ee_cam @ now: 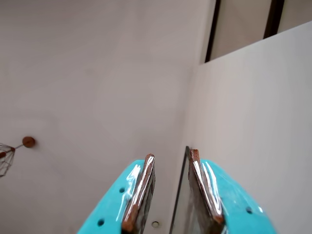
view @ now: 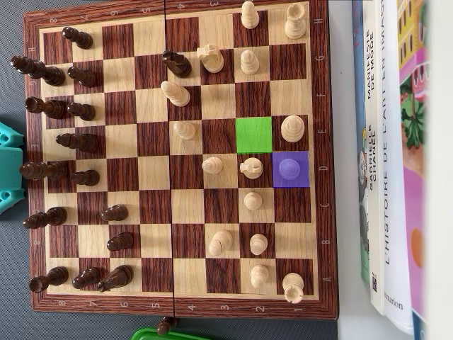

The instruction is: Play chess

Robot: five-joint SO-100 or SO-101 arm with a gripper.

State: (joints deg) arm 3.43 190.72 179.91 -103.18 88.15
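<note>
Overhead view shows the chessboard [view: 177, 159] in mid-game, dark pieces toward the left, light ones toward the right. One square is tinted purple with a light piece [view: 289, 168] on it; the neighbouring square [view: 253, 134] diagonally up-left is tinted green and empty, likely the target. The arm's teal base [view: 8, 166] peeks in at the left edge, well apart from that piece. Wrist view looks up at wall and ceiling; the end effector [ee_cam: 171, 155] is spread, holding nothing. I judge the piece light, rigid and smooth, probably turned wood, easy to tip. Best pinched around its narrow body below the head, from straight above, since a light piece [view: 251, 168] stands just beside it.
</note>
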